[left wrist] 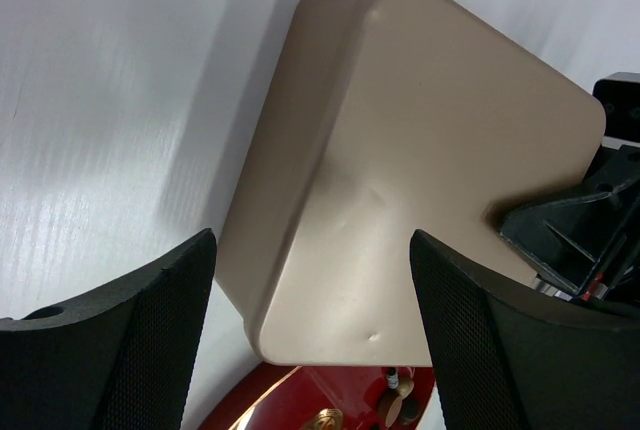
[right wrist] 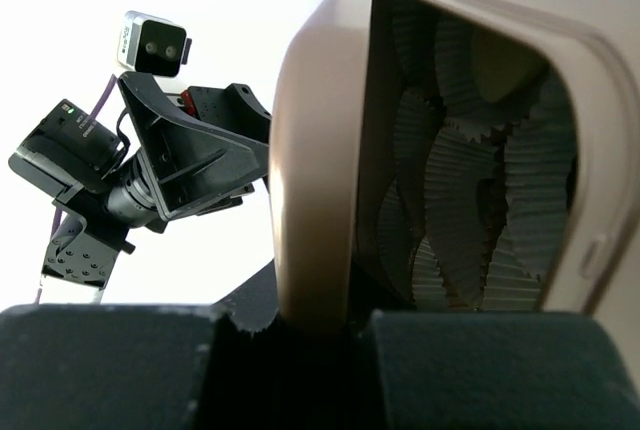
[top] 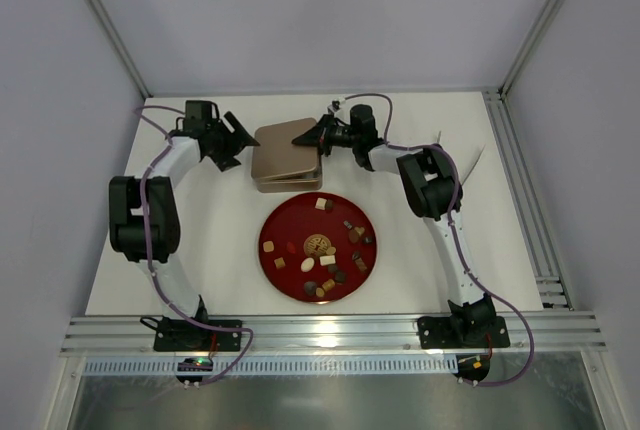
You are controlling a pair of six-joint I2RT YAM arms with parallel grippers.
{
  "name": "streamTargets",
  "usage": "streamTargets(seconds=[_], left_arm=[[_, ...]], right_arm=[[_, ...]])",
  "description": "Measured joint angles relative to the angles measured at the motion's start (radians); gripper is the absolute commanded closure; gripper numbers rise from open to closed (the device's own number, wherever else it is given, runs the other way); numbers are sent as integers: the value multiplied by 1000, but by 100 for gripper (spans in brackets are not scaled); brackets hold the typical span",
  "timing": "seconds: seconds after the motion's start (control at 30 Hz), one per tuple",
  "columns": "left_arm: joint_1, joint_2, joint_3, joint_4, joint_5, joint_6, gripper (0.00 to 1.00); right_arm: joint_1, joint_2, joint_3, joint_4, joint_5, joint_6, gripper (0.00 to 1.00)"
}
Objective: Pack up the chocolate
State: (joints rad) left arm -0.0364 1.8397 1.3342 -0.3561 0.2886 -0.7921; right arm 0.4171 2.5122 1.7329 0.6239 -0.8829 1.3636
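Overhead view. The chocolate, small pieces in dark brown, tan, cream and red, lies scattered on a round red plate at the middle of the white worktop. None of the pieces is in either pincer. Just beyond the plate stands a tan tin, its lid resting over the base. I see both arms reaching to it from opposite sides.

Left arm. The left pincer hangs at the tin's left side with its fingers wide apart and nothing between them. In its wrist view the two black padded fingers frame the smooth top of the lid. The plate's rim and a few sweets show at the bottom edge, and the other arm's pincer shows at the right.

Right arm. The right pincer sits at the tin's right edge. In its wrist view the fingers are closed on the lid's rim, which stands between the two dark pads. On this side the lid is parted from the base. Through the gap I see white crinkled paper cups packed close together inside. From here I cannot tell whether any cup holds a sweet.
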Motion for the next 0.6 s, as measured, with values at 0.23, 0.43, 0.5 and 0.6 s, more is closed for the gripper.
streamTargets(seconds=[0.23,0.43,0.5,0.6], left_arm=[[-16,32,0,-4,-1,16,23],[-28,51,0,-12,-10,21,23],[-32,55,0,-14,-12,23,23],[-35,62,0,-15,-14,24,23]], right_arm=[[-9,-35,-44,-19,2,-23,76],[-27,-54,-82,-19,5,-30,71],[-31,-59,-96,-20,6,-31,68],[-40,-69,-115,-19,6,-35,67]])
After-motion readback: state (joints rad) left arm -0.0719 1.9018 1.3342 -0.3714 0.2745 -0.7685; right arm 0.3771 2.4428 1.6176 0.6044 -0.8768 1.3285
